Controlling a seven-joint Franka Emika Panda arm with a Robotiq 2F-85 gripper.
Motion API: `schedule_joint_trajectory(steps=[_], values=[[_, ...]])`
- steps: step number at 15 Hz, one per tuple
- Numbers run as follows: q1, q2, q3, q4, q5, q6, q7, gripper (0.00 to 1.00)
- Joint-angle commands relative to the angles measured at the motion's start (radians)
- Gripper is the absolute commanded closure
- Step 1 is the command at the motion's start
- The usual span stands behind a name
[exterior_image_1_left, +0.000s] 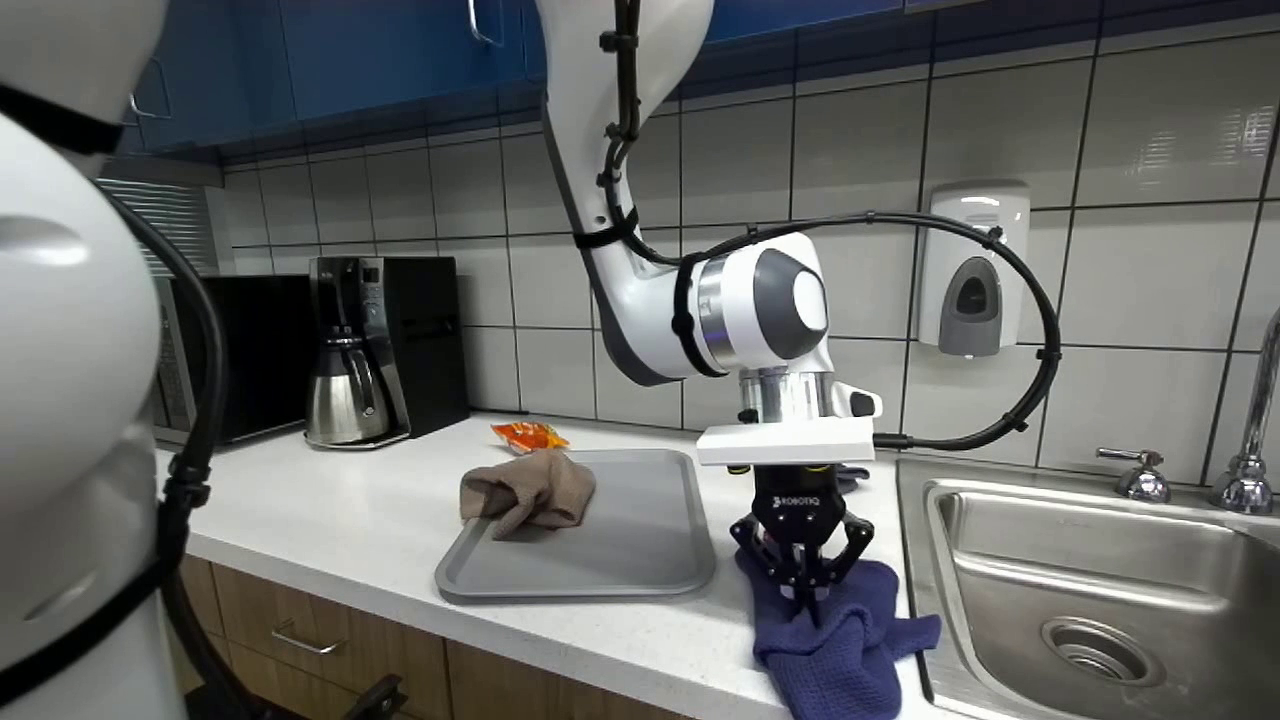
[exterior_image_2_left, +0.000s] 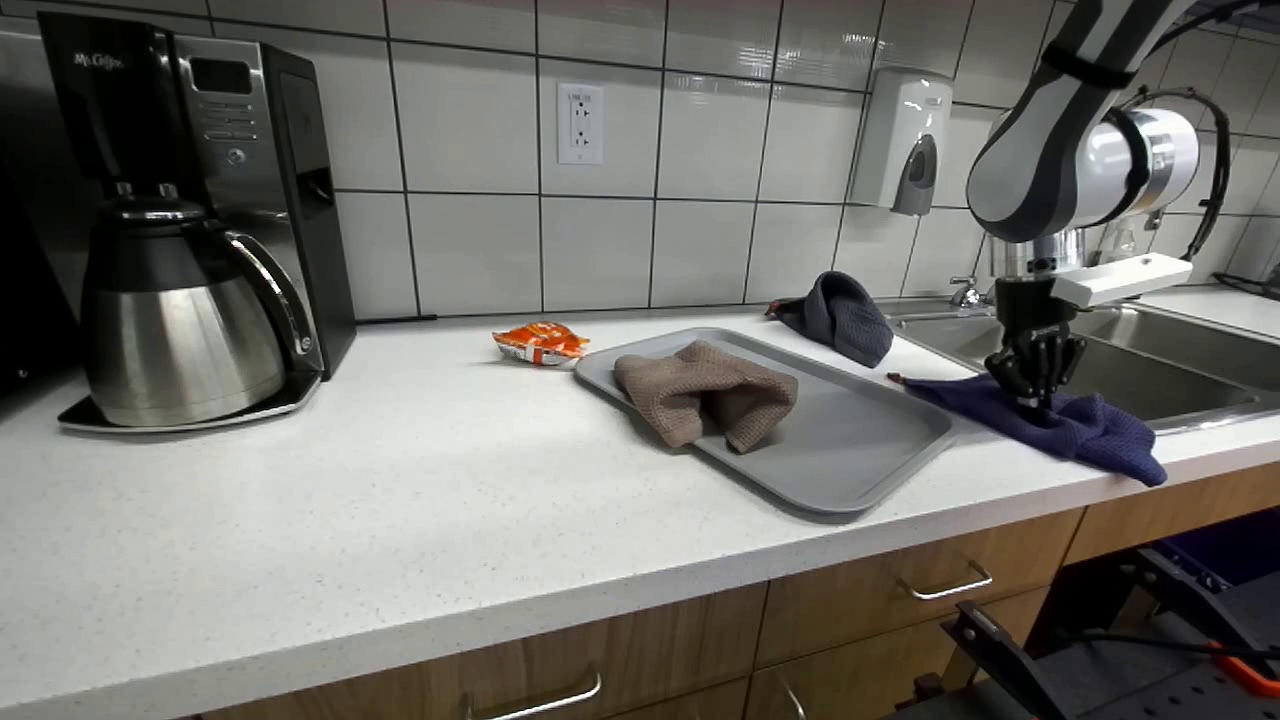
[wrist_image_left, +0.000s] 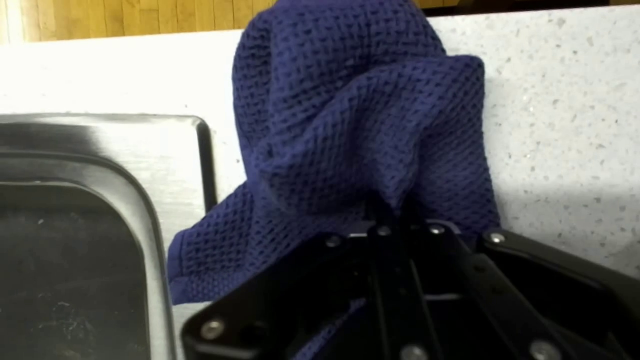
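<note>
One fold of a blue cloth (wrist_image_left: 350, 115) was pinched tight in my hand (wrist_image_left: 396, 212), which pointed down at a slight tilt. The cloth lay in a bunch on the white counter (exterior_image_2_left: 420, 480). It reached the front edge, and one corner lay over the rim of the steel sink (wrist_image_left: 170, 150). In both exterior views I saw a gray tray (exterior_image_1_left: 650, 520) near it, with a brown cloth (exterior_image_1_left: 530, 485) crumpled on top and partly over its rim. A dark gray cloth (exterior_image_2_left: 840, 320) lay near the tiled wall (exterior_image_2_left: 600, 240). Past the tray sat an orange bag (exterior_image_2_left: 540, 343), and farther off, a coffee maker (exterior_image_2_left: 235, 180).
</note>
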Motion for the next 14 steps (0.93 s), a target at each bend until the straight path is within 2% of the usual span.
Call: schedule_joint_trajectory(steps=[1, 14], values=[[-0.014, -0.015, -0.003, 0.008, -0.011, -0.006, 0.035, 0.98], [-0.019, -0.248, -0.015, -0.01, -0.024, -0.127, 0.055, 0.98]])
